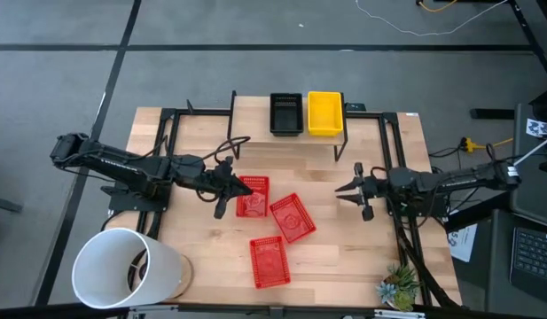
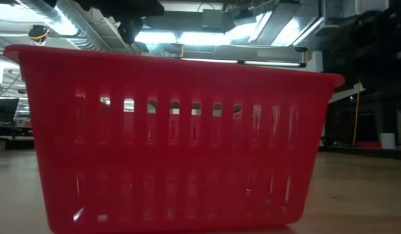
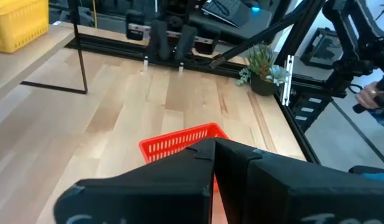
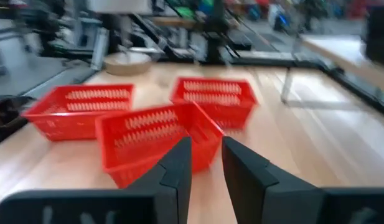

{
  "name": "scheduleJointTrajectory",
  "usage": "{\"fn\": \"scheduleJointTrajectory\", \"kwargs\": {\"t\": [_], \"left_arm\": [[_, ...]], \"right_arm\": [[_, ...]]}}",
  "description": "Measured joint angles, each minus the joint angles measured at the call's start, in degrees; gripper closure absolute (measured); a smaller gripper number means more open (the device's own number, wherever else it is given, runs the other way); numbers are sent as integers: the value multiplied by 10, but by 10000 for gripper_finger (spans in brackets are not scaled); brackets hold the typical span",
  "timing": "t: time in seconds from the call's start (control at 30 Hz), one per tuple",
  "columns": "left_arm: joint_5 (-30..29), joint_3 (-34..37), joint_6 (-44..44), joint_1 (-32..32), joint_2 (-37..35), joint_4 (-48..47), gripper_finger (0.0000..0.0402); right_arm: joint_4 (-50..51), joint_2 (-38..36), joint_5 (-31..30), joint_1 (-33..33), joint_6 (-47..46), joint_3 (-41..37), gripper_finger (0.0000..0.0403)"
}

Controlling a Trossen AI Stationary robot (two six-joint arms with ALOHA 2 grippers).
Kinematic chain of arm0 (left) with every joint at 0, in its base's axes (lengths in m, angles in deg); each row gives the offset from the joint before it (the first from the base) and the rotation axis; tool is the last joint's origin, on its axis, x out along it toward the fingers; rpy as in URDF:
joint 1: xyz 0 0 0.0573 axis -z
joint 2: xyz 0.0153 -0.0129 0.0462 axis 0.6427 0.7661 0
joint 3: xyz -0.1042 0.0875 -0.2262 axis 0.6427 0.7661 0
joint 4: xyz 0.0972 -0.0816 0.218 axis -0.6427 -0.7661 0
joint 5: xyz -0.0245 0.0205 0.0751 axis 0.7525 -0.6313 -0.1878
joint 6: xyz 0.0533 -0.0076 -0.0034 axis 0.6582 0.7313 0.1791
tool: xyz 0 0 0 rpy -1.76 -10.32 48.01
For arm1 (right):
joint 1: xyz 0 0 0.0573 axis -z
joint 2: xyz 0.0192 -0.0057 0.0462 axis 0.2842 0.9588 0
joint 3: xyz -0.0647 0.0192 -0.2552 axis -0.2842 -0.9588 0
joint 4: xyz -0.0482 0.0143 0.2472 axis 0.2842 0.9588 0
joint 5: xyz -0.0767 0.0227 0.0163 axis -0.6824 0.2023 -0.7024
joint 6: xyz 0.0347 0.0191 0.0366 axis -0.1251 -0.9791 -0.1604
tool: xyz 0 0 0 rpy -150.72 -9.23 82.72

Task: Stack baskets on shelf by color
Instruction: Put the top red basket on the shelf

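Three red baskets lie on the table: one (image 1: 253,196) at my left gripper (image 1: 239,186), one in the middle (image 1: 293,217), one nearer the front edge (image 1: 269,260) that fills the low view (image 2: 174,143). The shelf (image 1: 255,106) stands at the far edge and carries a black basket (image 1: 286,113) and a yellow basket (image 1: 324,113) side by side. My left gripper (image 3: 213,155) is shut above the first red basket (image 3: 179,140). My right gripper (image 1: 351,190) hovers right of the red baskets, open by a narrow gap (image 4: 207,168), touching nothing. My left gripper holds nothing between its two fingers, coming level from the table's left. A strip of red shows between the fingers; the fingers hide part of the basket beyond them. In the right wrist view the basket (image 4: 213,99) sits on the table.
A large white bucket (image 1: 122,266) lies at the near left corner. A small potted plant (image 1: 399,285) stands at the near right corner. Bare wood lies between the red baskets and the shelf, and between them and my right gripper.
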Motion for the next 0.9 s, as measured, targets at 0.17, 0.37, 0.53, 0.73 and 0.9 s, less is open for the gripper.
{"fn": "scheduleJointTrajectory", "kwargs": {"t": [0.17, 0.37, 0.53, 0.73, 0.9], "left_arm": [[0, 0, 1, 0, 0, -2, 401], [0, 0, 1, 0, 0, -37, 401], [-1, 0, 2, 0, 0, -58, 401], [-1, 0, 2, 0, 0, -58, 401], [-1, 0, 2, 0, 0, -58, 401]], "right_arm": [[64, -35, -28, 0, -19, 0, 315], [148, -97, -44, 0, -21, 18, 315], [180, -150, -80, 0, -31, 19, 315], [176, -162, -76, 0, -20, 18, 315], [125, -161, -68, 0, 9, 0, 315]]}}
